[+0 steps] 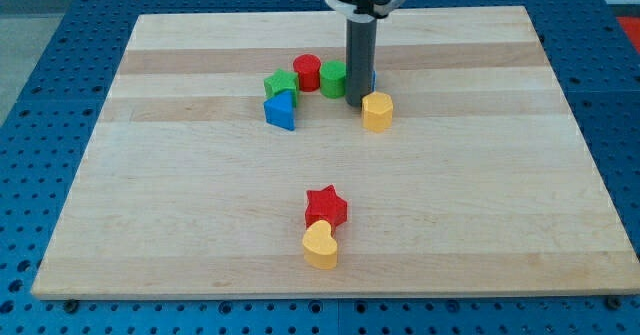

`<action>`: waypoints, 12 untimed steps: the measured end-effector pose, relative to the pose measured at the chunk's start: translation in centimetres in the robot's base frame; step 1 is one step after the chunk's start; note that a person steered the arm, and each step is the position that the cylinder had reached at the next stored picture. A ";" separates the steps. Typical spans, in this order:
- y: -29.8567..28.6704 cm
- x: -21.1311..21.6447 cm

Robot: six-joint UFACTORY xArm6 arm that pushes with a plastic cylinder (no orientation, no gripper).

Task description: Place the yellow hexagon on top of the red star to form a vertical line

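The yellow hexagon (377,111) lies right of the board's centre, in the upper half. My tip (357,102) stands just left of it, touching or nearly touching its upper left side. The red star (326,207) lies lower down near the middle, well below the hexagon and a little to its left. A yellow heart (321,245) lies directly below the star, touching it.
A cluster sits left of my tip: a red cylinder (307,72), a green block (333,78), a green star-like block (281,83) and a blue triangular block (282,110). A blue block (373,76) is mostly hidden behind the rod. The wooden board (150,175) rests on a blue perforated table.
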State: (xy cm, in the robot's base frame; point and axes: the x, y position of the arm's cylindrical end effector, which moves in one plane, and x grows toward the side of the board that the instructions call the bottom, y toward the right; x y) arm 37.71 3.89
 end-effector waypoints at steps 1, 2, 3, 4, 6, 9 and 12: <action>1.9 -1.0; 4.0 -2.6; 5.0 -3.2; 5.5 -3.2; 8.0 -2.1; 2.2 2.5; -2.5 1.9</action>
